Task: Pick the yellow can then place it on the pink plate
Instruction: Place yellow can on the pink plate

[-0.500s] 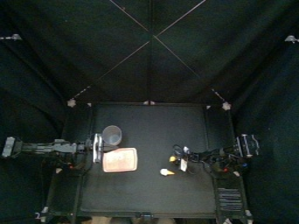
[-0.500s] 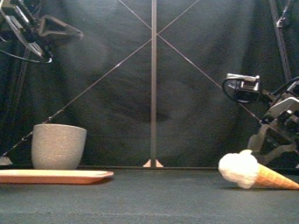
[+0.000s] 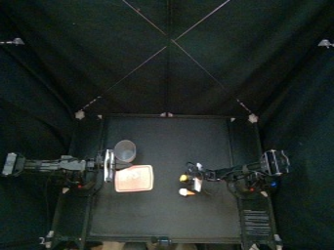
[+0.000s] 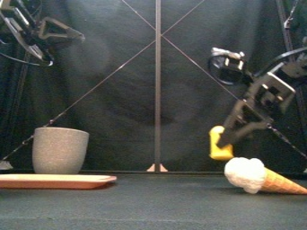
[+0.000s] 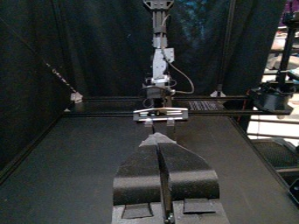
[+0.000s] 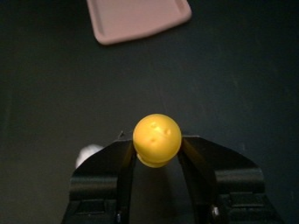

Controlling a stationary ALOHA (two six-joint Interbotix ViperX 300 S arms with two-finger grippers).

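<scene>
above the table point(image 3: 163, 210), right end effector point(image 4: 223, 140) clamped on the yellow can point(image 6: 156, 137), left end effector point(image 5: 163, 144) together

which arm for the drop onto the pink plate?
Right. The right gripper holds the yellow can above the table; the left gripper sits shut and empty near the pink plate.

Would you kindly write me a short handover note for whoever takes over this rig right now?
Right end effector: shut on the small yellow can, held above the black table, right of the flat pink tray.
Left end effector: shut, empty, resting at the table's left side.
A tall grey speckled cup stands behind the tray; a toy ice-cream cone lies on the table near the can.
Done: can grasped and off the table.
Left: carry it over the tray, set it down, release.
</scene>
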